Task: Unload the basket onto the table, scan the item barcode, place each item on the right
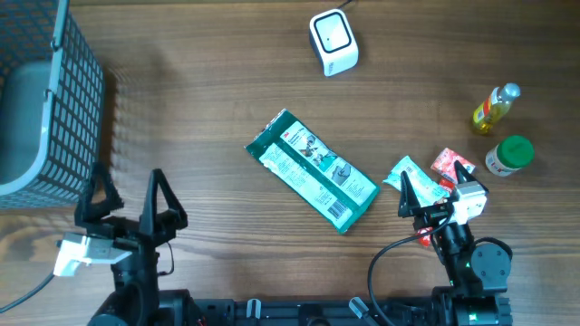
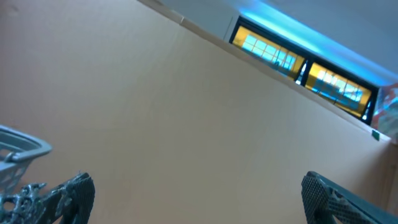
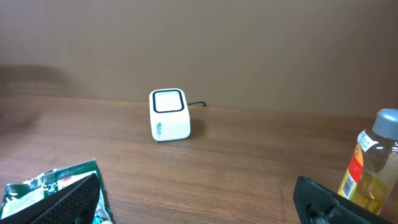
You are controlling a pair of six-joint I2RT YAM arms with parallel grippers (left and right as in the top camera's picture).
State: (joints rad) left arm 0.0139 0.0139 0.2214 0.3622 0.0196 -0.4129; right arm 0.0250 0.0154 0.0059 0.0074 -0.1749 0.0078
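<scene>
A green and white flat package (image 1: 313, 170) lies slantwise mid-table, a barcode showing near its lower right end. The white barcode scanner (image 1: 333, 41) stands at the far edge, its window facing up. My right gripper (image 1: 434, 188) is open at the near right, over small packets, right of the package. In the right wrist view the scanner (image 3: 168, 116) stands ahead and the package's corner (image 3: 43, 185) shows behind my left fingertip. The right gripper (image 3: 199, 205) holds nothing. My left gripper (image 1: 132, 201) is open and empty at the near left; its wrist view (image 2: 199, 202) shows mostly wall.
A grey mesh basket (image 1: 56, 100) fills the far left corner; its rim (image 2: 22, 146) shows in the left wrist view. A yellow bottle (image 1: 495, 107) and a green-capped jar (image 1: 509, 156) stand at the right. A teal packet (image 1: 410, 172) and a red packet (image 1: 448, 163) lie beneath the right gripper.
</scene>
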